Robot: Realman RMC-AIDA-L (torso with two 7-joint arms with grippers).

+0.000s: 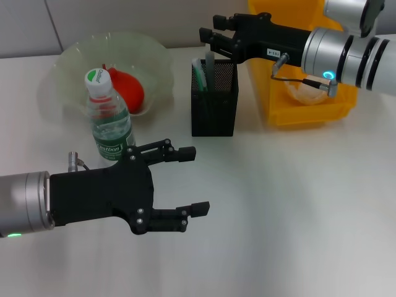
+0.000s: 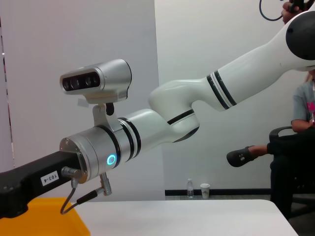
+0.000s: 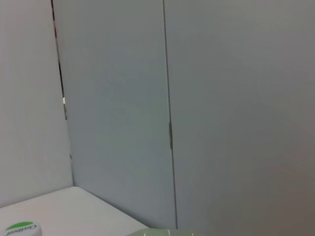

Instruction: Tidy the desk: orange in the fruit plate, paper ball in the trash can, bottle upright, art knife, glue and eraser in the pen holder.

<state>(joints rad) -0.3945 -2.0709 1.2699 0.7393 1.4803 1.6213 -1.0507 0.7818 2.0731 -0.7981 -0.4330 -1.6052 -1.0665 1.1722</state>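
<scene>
Black mesh pen holder (image 1: 214, 99) sits mid-table, with a green-and-white item and a pale flat strip standing in it; can't tell which of knife, glue or eraser those are. Right gripper (image 1: 218, 37) hovers right over the holder's rim, fingers at the top of that pale strip (image 1: 210, 62); whether it actually clamps it, I cannot tell.

Status, as a judgement:
- Bottle (image 1: 109, 117): upright, green cap on, just in front of the fruit plate. Done.
- Orange (image 1: 127, 90): reddish-orange fruit lies in the translucent fruit plate (image 1: 68, 62). Done.
- Paper ball (image 1: 303, 91): a pale crumpled lump shows in the yellow bin (image 1: 309, 114) behind the right arm, likely done.
- Stationery: no loose items visible on the white table (image 1: 291, 204), so this looks like the last insert.

Left gripper (image 1: 190, 182) hangs well above the table near the bottle, fingers spread wide, holding nothing. Looks idle.
</scene>
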